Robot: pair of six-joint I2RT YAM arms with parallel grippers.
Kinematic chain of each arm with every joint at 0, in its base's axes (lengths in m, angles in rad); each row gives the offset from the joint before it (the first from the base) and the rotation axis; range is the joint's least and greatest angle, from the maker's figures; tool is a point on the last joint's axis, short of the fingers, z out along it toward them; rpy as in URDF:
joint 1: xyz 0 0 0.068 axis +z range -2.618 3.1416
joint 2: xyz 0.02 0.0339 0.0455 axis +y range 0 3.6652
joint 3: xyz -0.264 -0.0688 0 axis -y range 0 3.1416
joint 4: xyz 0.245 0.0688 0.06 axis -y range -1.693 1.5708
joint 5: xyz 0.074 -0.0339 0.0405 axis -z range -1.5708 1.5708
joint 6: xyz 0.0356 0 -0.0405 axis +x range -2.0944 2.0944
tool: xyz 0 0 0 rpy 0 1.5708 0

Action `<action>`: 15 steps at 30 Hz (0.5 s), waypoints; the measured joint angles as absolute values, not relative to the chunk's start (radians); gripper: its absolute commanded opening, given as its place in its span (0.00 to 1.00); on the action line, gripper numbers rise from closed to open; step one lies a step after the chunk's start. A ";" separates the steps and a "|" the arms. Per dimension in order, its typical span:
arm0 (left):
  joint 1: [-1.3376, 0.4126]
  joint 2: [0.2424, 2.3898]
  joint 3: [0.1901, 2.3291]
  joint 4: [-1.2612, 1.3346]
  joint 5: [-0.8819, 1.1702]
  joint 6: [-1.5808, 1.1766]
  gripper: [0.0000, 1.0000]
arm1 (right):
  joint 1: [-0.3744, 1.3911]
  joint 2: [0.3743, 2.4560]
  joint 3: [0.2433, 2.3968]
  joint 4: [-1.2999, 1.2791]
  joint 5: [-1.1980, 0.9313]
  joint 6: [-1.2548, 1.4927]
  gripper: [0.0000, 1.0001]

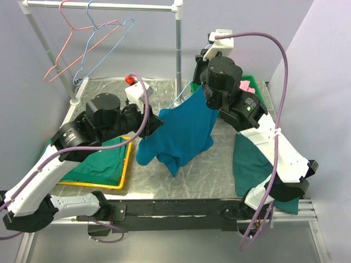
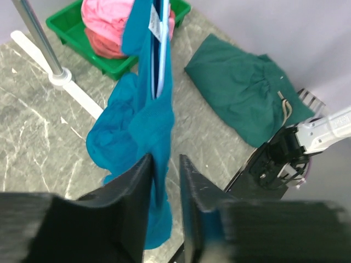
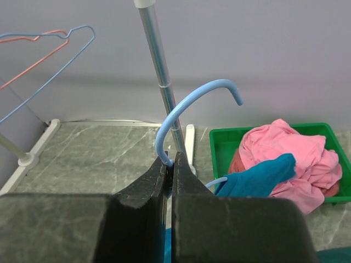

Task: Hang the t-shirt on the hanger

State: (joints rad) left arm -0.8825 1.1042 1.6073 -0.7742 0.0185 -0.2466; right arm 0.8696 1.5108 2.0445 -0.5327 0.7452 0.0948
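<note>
Pale lilac-grey walls (image 1: 153,33) on the far side and to the right, evenly lit, no hard shadows. A grey marble-patterned table (image 1: 203,175) fills the middle. At its far edge stands a metal clothes rail (image 1: 109,6), two upright posts (image 1: 177,49) planted on the tabletop.
</note>
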 measured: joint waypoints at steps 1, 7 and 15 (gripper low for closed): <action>-0.883 1.111 1.607 -0.777 0.018 -0.246 0.27 | 0.875 1.511 2.045 -0.532 0.751 0.091 0.00; -0.883 1.170 1.623 -0.791 0.011 -0.225 0.24 | 0.936 1.511 2.045 -0.524 0.795 0.064 0.00; -0.883 1.246 1.669 -0.781 0.011 -0.202 0.15 | 1.030 1.511 2.045 -0.513 0.847 0.031 0.00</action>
State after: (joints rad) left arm -0.8829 1.2461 1.6691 -0.7811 0.0109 -0.2016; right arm 1.0298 1.5108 2.0445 -0.5129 0.8474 0.0311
